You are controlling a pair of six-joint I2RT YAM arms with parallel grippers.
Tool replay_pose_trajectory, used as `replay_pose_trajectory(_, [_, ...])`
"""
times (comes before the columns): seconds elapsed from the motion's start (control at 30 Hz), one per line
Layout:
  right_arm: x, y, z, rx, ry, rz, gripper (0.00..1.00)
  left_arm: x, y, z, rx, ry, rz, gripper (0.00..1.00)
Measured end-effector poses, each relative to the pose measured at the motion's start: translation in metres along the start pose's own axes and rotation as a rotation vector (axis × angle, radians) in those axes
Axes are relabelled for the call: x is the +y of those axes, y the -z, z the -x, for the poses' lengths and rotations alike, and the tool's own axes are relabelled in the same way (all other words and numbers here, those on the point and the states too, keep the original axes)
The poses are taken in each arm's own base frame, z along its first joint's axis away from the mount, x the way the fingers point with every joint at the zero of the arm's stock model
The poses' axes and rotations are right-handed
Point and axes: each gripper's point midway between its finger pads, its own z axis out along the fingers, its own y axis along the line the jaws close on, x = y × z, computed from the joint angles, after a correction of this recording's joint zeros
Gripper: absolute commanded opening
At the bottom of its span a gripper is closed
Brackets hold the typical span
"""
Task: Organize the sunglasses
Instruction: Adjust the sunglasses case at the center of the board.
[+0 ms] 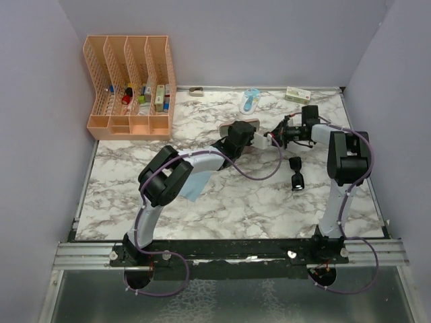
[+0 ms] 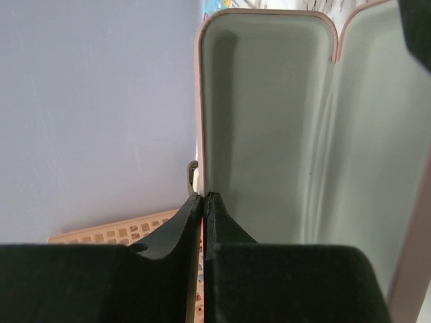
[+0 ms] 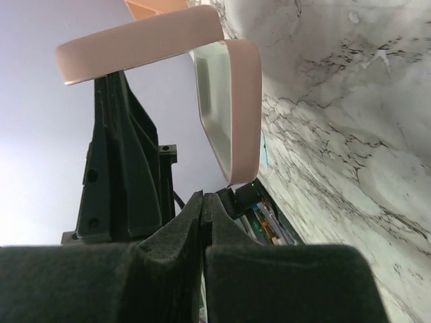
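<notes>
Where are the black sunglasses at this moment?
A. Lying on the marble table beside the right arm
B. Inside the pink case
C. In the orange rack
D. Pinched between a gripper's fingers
A: the sunglasses lie folded on the marble table beside the right arm, well apart from the open pink case, whose inside looks bare.

Both arms converge; left end effector (image 2: 203, 197) and right end effector (image 3: 203, 196) seemingly pinched closed.

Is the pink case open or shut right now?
Open: the pink rounded oblong case shows bare pale lining, its halves spread apart.
</notes>
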Motion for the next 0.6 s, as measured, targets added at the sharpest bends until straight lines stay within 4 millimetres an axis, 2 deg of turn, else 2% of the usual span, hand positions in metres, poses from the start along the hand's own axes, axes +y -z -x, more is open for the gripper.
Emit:
replay_pose_trajectory(0.03, [-0.0005,-0.0021,-0.0008,0.004,0.001,-0.001,0.01,0.0003,0.0005,0.0004,-0.002,0.0,0.003,0.06])
replay_pose_trajectory(0.13, [-0.0009,-0.0074,-0.004,0.015,-0.004,-0.002,0.01,-0.0004,0.001,0.0002,-0.009,-0.006,0.017,0.19])
replay_pose_trajectory(0.3, [-0.0003,-0.0079,-0.0038,0.014,-0.004,-0.001,0.01,-0.0088,0.0019,-0.0038,-0.009,-0.027,0.014,0.22])
replay_pose_trajectory(0.47, [-0.0014,-0.0082,-0.0044,0.015,-0.006,-0.005,0.01,-0.0059,0.0018,-0.0029,-0.013,-0.03,0.025,0.29])
replay_pose_trajectory(0.6, [-0.0044,-0.0118,-0.0077,0.021,-0.01,-0.014,0.01,-0.0041,0.0016,-0.0016,-0.015,-0.021,0.029,0.44])
